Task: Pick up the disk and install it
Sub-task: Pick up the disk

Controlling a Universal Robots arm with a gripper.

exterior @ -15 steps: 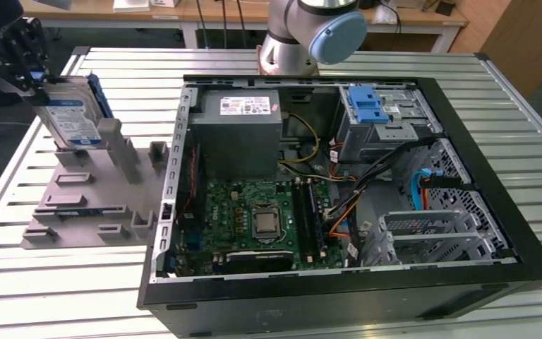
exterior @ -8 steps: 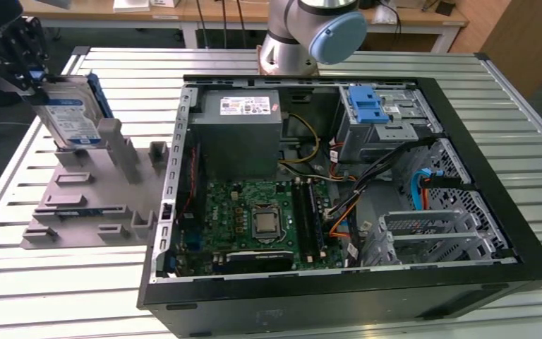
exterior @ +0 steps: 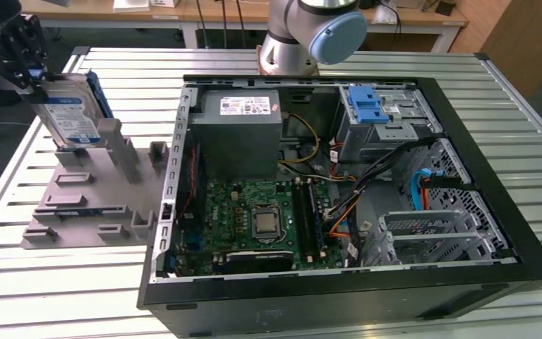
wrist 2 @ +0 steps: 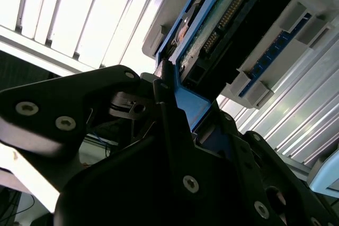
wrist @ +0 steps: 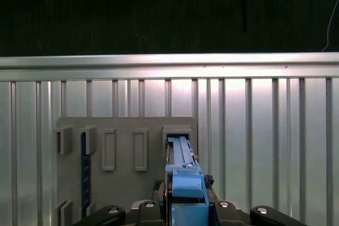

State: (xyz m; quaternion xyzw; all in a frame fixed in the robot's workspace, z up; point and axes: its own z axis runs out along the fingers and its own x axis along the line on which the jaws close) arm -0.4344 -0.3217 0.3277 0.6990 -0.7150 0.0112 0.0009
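Silver in a blue frame, the disk stands upright on edge at the far end of a grey rack, near the table's far corner on the exterior view's left. The gripper is clamped on the disk's blue end handle, with its fingers pressed against it in the second wrist view. An open computer case lies mid-table, beside the rack.

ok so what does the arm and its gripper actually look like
The arm is a silver-grey tube with a rounded light-blue cap on its joint. The gripper is matte black and angular, and in both wrist views its flat plates are dotted with small silver screw heads.
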